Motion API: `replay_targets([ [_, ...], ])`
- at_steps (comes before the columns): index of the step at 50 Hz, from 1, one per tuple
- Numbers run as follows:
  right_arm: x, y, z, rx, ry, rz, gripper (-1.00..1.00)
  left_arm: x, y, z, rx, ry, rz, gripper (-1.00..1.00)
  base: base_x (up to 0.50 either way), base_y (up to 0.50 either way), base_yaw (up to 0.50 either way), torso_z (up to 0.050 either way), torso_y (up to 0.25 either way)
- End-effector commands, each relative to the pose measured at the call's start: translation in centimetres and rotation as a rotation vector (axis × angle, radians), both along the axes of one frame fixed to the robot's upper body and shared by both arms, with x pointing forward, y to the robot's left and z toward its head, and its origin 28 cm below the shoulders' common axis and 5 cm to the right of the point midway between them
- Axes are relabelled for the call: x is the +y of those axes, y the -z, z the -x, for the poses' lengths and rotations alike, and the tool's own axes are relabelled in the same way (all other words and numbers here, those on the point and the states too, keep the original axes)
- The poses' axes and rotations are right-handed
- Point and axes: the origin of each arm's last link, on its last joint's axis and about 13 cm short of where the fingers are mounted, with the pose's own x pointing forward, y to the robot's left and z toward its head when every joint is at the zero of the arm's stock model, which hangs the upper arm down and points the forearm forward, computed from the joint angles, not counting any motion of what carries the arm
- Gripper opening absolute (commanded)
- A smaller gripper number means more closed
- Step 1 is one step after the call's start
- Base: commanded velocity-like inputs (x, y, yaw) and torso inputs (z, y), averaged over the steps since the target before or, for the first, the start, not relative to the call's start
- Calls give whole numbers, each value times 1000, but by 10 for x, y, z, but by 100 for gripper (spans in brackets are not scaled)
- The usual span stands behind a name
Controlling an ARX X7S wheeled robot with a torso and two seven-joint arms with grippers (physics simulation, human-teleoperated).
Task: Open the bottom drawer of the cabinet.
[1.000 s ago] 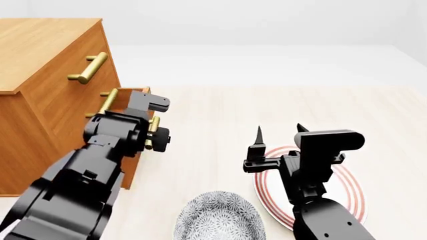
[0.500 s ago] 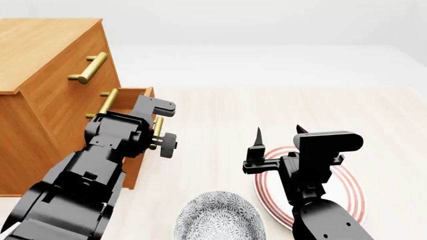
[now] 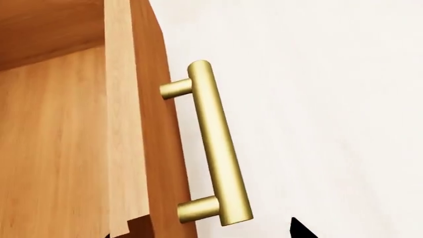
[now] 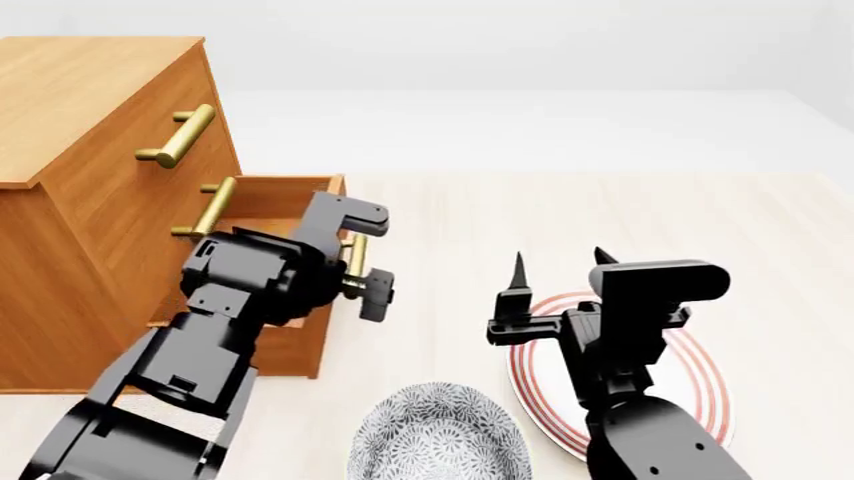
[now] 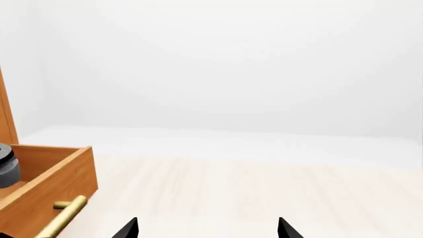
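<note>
The cabinet (image 4: 94, 90) stands at the left, with three stacked drawers. The bottom drawer (image 4: 283, 190) is pulled part way out; it also shows in the right wrist view (image 5: 59, 173). My left gripper (image 4: 358, 262) is at the drawer's brass handle (image 3: 215, 144). One fingertip (image 3: 295, 229) shows, a gap away from the bar; the other finger is hidden by the drawer front. The jaws look open, straddling the handle. My right gripper (image 4: 558, 270) is open and empty, held above a plate; its tips also show wide apart in the right wrist view (image 5: 208, 229).
A red-ringed plate (image 4: 701, 380) lies under my right arm. A patterned grey bowl (image 4: 441, 435) sits at the front middle. The two upper drawers are shut, their brass handles (image 4: 178, 135) sticking out. Pale wood floor stretches to the right and back.
The bottom drawer has slid further out of the cabinet, and my left gripper moved right with its handle. The right arm has not moved.
</note>
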Motion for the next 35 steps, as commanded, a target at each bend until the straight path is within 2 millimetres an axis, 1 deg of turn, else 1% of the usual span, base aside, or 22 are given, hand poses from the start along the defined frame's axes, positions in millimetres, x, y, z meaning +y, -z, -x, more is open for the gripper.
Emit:
replay_targets([
  [1, -1, -2, 0, -8, 3, -5, 100, -28, 4, -1, -5, 85, 83, 100, 0, 0, 0, 0, 0],
  [7, -2, -4, 1, -15, 3, -6, 100, -43, 3, -1, -12, 147, 125, 100, 0, 0, 0, 0, 0],
  [11, -2, -3, 1, -14, 2, -5, 100, -48, 2, -1, -13, 165, 147, 100, 0, 0, 0, 0, 0],
  [19, -1, -4, 1, -15, -1, -3, 100, -51, -4, 2, -34, 204, 193, 100, 0, 0, 0, -1, 0],
  [29, -1, -5, 0, -14, -1, -3, 100, -50, -8, 3, -62, 207, 193, 100, 0, 0, 0, 0, 0],
  [32, -1, -5, 0, -17, 0, -4, 100, -47, -16, 5, -167, 171, 204, 100, 0, 0, 0, 0, 0],
  [33, -2, -5, 0, -16, 2, -4, 100, -45, -23, 7, -253, 147, 194, 100, 0, 0, 0, 0, 0],
  [35, -2, -4, 0, -15, 3, -3, 100, -42, -31, 11, -318, 122, 219, 100, 0, 0, 0, 0, 0],
])
